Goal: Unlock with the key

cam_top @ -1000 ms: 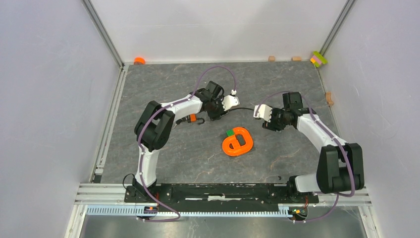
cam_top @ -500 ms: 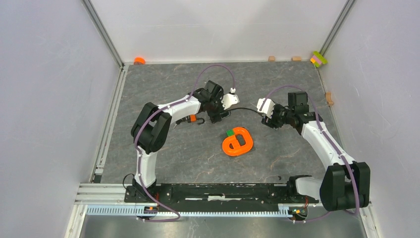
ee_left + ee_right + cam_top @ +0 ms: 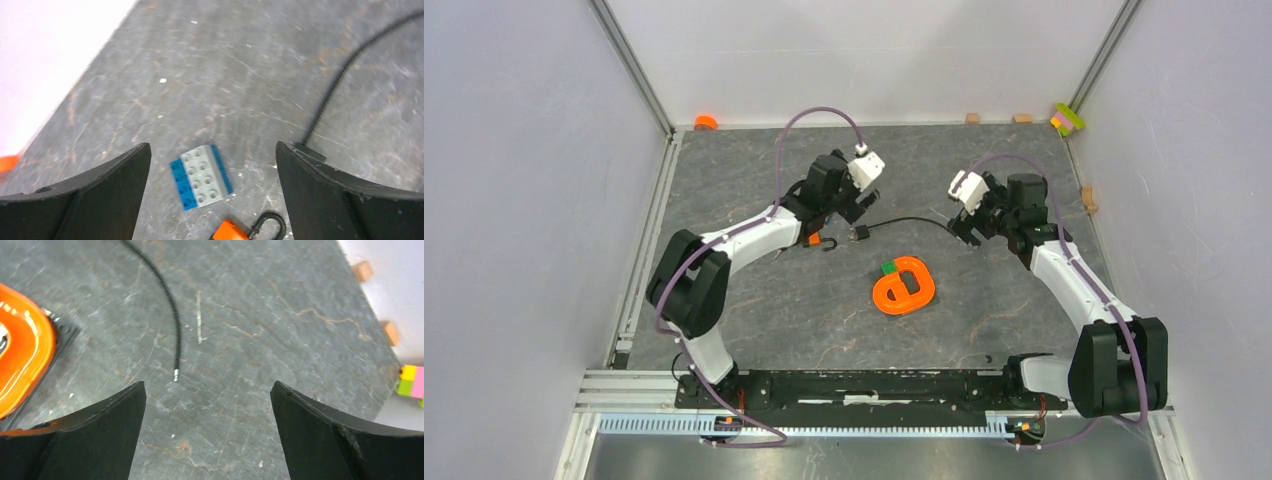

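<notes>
The key does not show in any view. A thin black cable (image 3: 909,220) lies on the table between my grippers, with a small black lock (image 3: 861,232) on its left end. In the left wrist view that lock (image 3: 310,151) sits by my right finger. The cable's silvery tip (image 3: 176,375) shows in the right wrist view. The small orange padlock (image 3: 814,240) with a black shackle lies left of the lock, also at the bottom of the left wrist view (image 3: 230,232). My left gripper (image 3: 844,208) (image 3: 212,165) is open and empty above them. My right gripper (image 3: 965,228) (image 3: 208,400) is open and empty near the cable's right end.
An orange ring-shaped piece (image 3: 904,287) with a green block (image 3: 888,267) lies mid-table, its edge in the right wrist view (image 3: 20,355). A blue and grey brick (image 3: 202,176) lies on the table below my left gripper. Small blocks (image 3: 1068,119) and an orange cap (image 3: 705,122) line the back wall.
Both grippers have pulled back from the cable toward the rear of the table, the left one up and leftward. The cable and its lock now lie loose on the table.
</notes>
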Motion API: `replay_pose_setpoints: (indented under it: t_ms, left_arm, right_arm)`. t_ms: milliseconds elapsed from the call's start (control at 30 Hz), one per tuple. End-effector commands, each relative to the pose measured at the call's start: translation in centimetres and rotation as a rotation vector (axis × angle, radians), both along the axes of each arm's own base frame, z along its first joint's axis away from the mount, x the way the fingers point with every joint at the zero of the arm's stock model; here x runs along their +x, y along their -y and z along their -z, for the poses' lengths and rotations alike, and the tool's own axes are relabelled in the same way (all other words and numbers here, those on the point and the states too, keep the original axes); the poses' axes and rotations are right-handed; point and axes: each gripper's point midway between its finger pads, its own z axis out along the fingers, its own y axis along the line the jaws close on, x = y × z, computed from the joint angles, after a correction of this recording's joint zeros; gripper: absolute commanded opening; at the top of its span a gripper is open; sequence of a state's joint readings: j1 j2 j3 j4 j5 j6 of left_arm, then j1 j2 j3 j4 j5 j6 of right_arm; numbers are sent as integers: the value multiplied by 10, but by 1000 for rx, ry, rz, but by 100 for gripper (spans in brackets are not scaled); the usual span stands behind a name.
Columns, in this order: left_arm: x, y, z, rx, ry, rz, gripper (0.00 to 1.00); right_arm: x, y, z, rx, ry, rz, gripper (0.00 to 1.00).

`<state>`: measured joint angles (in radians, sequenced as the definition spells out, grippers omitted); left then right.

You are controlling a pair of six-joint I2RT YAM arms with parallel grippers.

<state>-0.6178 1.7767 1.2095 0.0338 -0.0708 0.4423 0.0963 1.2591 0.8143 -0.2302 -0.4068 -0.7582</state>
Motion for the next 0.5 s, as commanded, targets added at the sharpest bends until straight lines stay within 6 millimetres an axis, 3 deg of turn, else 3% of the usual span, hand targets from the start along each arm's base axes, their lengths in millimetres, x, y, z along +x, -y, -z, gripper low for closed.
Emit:
replay_pose_setpoints:
  t_ms: [0,133,267,467]
  left_arm:
    - [20,-32,-75,-235,148,-250,100]
    - [18,-69,-96,-310,162,-435,100]
    - [0,-101,-104,-332,87,-502,100]
    - [-31,-143,-135,-474,29,-489,100]
  right_arm:
    - [40,9,-60,111,171,177,98]
    - [44,7,-81,222,221,237,98]
    - [28,10,-71,294,207,306,98]
    - [9,5,-63,426,160,347,98]
